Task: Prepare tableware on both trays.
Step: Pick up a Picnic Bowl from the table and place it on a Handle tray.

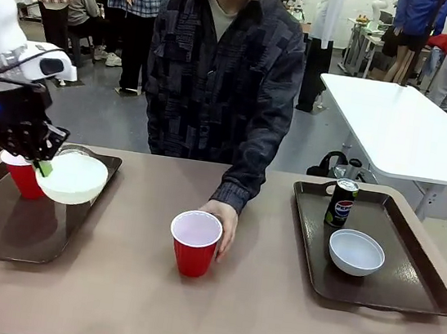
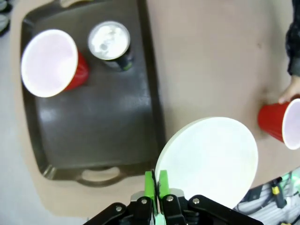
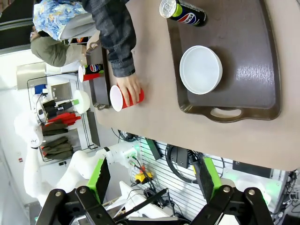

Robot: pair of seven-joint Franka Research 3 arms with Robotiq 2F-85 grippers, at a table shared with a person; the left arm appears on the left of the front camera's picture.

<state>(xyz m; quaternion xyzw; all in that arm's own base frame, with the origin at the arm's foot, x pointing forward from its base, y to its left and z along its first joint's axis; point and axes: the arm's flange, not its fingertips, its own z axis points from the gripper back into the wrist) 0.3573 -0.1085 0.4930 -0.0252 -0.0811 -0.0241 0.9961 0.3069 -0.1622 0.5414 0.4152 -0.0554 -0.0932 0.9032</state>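
My left gripper (image 1: 41,164) (image 2: 156,183) is shut on the rim of a white bowl (image 1: 74,178) (image 2: 208,157), holding it over the right rim of the left tray (image 1: 1,228) (image 2: 93,126). A red cup (image 1: 24,177) (image 2: 50,63) and a dark can (image 2: 110,42) stand on that tray. A second red cup (image 1: 195,242) (image 3: 125,97) stands mid-table with the person's hand (image 1: 227,221) on it. The right tray (image 1: 406,282) (image 3: 253,61) carries a can (image 1: 341,202) (image 3: 183,11) and a white bowl (image 1: 356,252) (image 3: 201,69). Raised on my side of that tray, my right gripper (image 3: 154,183) is open with nothing in it.
The person (image 1: 222,84) stands at the far side of the table, one sleeve reaching to the middle. A red cup stands between the trays. A white table (image 1: 410,130) and other people stand farther back.
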